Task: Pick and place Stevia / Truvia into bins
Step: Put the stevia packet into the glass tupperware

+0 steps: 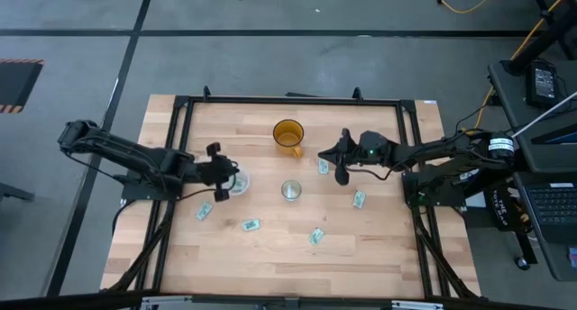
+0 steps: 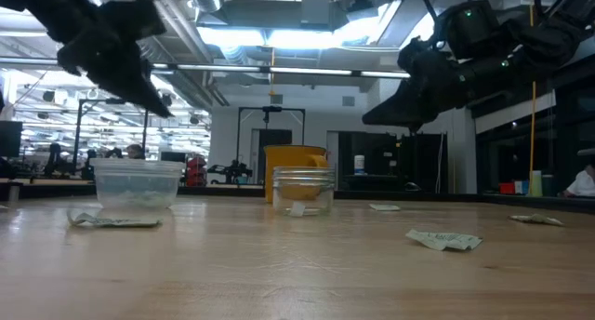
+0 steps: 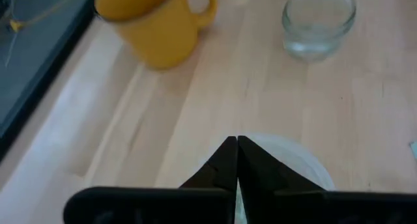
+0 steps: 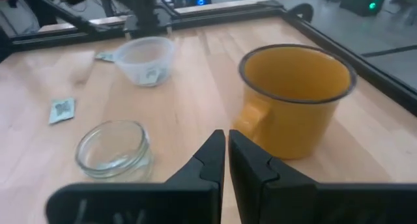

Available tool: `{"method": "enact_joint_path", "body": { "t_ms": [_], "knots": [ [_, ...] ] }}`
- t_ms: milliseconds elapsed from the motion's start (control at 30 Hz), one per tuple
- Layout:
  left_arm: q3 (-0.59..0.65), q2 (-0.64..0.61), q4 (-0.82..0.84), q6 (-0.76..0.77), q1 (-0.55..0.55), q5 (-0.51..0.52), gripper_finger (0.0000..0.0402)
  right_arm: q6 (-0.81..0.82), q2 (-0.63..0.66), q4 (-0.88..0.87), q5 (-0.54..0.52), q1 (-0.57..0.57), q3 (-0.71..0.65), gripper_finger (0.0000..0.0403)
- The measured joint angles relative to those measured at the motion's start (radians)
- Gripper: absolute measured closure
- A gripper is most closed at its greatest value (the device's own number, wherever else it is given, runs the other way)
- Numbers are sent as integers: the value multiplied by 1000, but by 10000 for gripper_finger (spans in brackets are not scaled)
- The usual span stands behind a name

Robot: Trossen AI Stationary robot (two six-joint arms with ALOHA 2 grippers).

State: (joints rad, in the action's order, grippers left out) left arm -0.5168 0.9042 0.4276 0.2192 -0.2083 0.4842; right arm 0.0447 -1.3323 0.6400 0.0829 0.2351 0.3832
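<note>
Several pale green and white Stevia sachets lie flat on the wooden table: [image 1: 205, 211], [image 1: 250, 224], [image 1: 316, 236], [image 1: 359, 199], [image 1: 323, 167]. The clear plastic bin [image 1: 242, 183] holds one sachet [image 4: 153, 74]. The smaller glass bin [image 1: 290, 190] stands mid-table. My left gripper [image 3: 236, 152] hangs shut above the clear bin's far rim, with nothing between its fingers. My right gripper [image 4: 226, 142] hangs shut in the air just right of the amber mug [image 1: 288, 134], also with nothing between its fingers.
The amber mug [image 4: 293, 97] with its handle stands at the far middle, close in front of my right gripper. A black frame [image 1: 180, 107] borders the table's far, left and right sides. Bare wood lies along the near edge [image 1: 288, 269].
</note>
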Motion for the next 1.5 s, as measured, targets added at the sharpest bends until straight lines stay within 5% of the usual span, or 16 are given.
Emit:
{"method": "enact_joint_path", "body": {
  "t_ms": [400, 700, 1200, 1500],
  "knots": [
    [4, -102, -29, -106, 33, -43, 400, 45, 0, -44, -3, -42, 1, 379],
    [227, -145, -482, -278, 27, -138, 400, 87, -1, -459, -123, -201, 189, 395],
    [251, -215, -518, -371, 34, -173, 400, 641, -1, -1231, -487, -592, 428, 401],
    [251, -215, -539, -363, 34, -173, 400, 887, -27, -1333, -523, -732, 439, 402]
  ]
}}
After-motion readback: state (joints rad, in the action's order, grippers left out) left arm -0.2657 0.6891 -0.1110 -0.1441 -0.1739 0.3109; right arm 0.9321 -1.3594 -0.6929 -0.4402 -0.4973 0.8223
